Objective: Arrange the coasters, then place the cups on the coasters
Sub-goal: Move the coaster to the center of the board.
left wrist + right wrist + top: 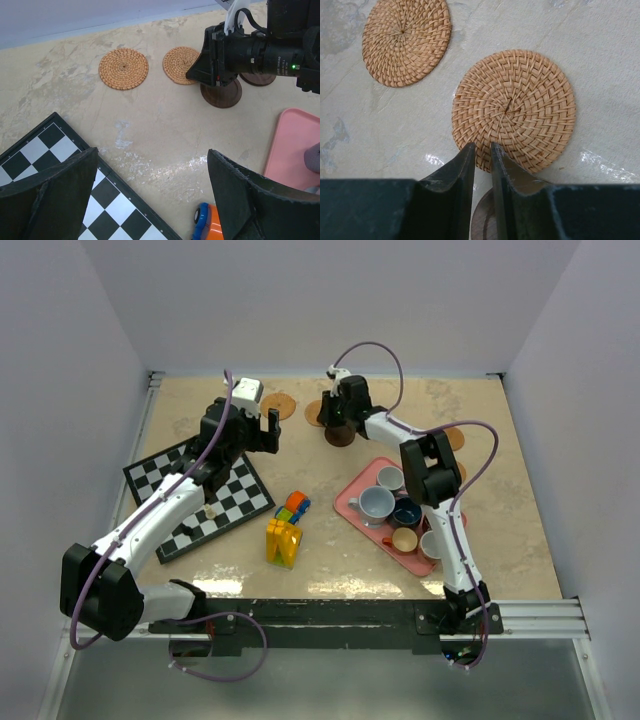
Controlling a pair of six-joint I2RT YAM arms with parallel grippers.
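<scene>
Two woven orange-tan coasters (pixel 406 40) (pixel 514 110) lie flat on the table at the back centre. My right gripper (pixel 480 145) hovers at the near edge of the right one, its jaws a narrow slit apart with nothing between them. A dark brown coaster (pixel 221 94) lies right under that gripper, and a second one (pixel 257 79) sits behind it. Several cups (pixel 375 503) stand on the pink tray (pixel 352 488). My left gripper (pixel 257 435) hangs wide open and empty above the chessboard's far corner.
A chessboard (pixel 200 495) lies at the left. Colourful toy blocks (pixel 285 540) sit in the middle near the front. Another orange-tan coaster (pixel 455 437) lies behind the tray at the right. White walls enclose the table.
</scene>
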